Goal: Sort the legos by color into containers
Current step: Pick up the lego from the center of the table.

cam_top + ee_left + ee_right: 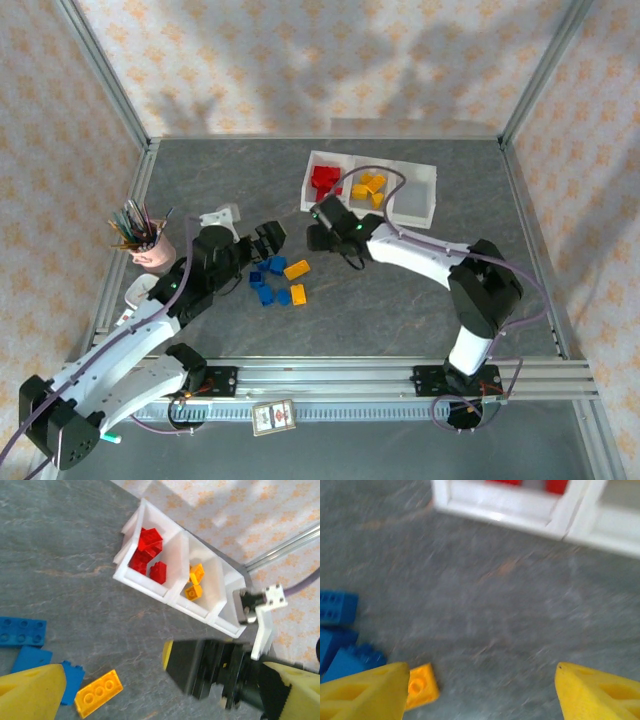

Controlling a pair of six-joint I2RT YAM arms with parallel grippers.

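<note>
At 9 o'clock on the bench (pixel 400 310) stands a pink cup (pixel 153 252) of pens, well apart from the work. Next is the left arm (pixel 130 340). Its jaws are spread wide and hold nothing, hanging just at 10 o'clock of the loose pile. That pile sits mid-bench: a handful of blue bricks (pixel 265 281) close together, with two orange bricks (pixel 297 268) on their 3 o'clock side. The right jaws hover at 1 o'clock of the pile, between it and the tray (pixel 425 172). They too stand wide apart and empty, though that wrist view is blurred. The tray lies toward 12 o'clock, with red bricks (pixel 323 180) in its left bin, more orange bricks in the middle bin, and the right bin (pixel 412 200) bare.

Sorting looks past halfway, and a fresh pick seems to be the step in hand. It calls for lowering over one brick at the pile's edge and closing on its sides alone. Room is tight here: both jaws crowd one pile and could knock together, and the tray's near wall sits close behind the right pair. From 3 to 5 o'clock the bench offers space to swing.
</note>
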